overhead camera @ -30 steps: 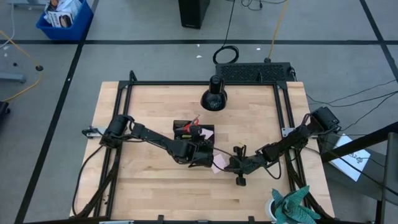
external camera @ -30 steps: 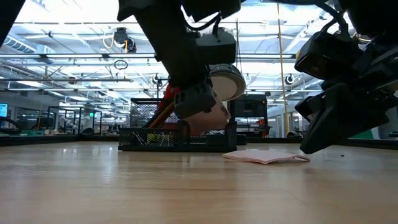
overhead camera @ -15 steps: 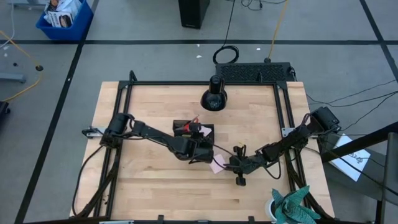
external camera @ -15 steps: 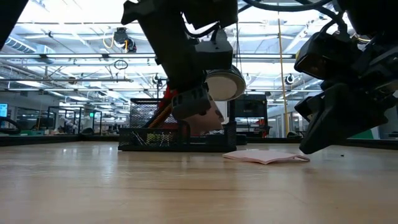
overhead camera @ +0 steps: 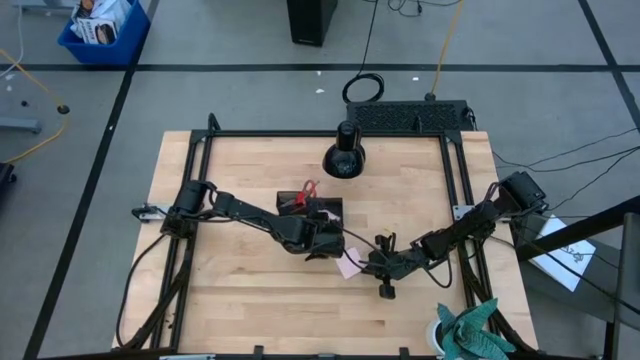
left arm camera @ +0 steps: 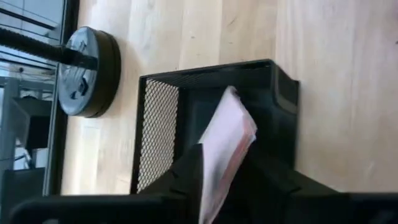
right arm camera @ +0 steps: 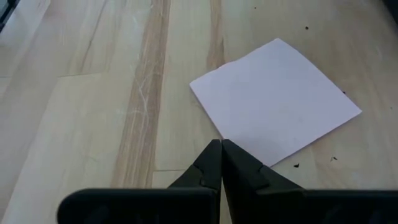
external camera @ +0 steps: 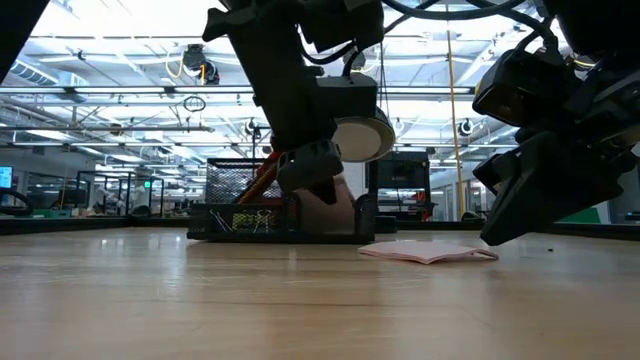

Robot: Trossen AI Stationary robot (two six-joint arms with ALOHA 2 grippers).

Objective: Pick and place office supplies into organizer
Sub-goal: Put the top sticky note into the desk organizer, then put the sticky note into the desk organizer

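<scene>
Item 1. Left gripper: hanging directly above the organizer, clear of the table. Between the jaws, a pink sticky-note pad, tilted, one edge pointing down into the open compartment below. Clenched on the pad or already let go: cannot tell.

Item 2. Organizer: black mesh tray, straight beneath the left jaws, flat on the table. Taller end on the side away from the right jaws. Red-handled scissors upright in that taller end, handles sticking up past the rim. Yellow-green bits visible through the mesh in the low view. Other contents too small to tell.

Item 3. Right gripper: low over the table, just beside the left gripper, jaws pressed tight together with nothing between them. Tips at the near edge of a loose pink sheet; touching it or just above, cannot tell.

Item 4. Pink sheet: flat on the bare wood, straight ahead of the right jaws, between them and the organizer, apart from the tray.

Item 5. Round black cone-shaped object: held up above the table beyond the organizer as seen from the left jaws, near the tray but not touching.
</scene>
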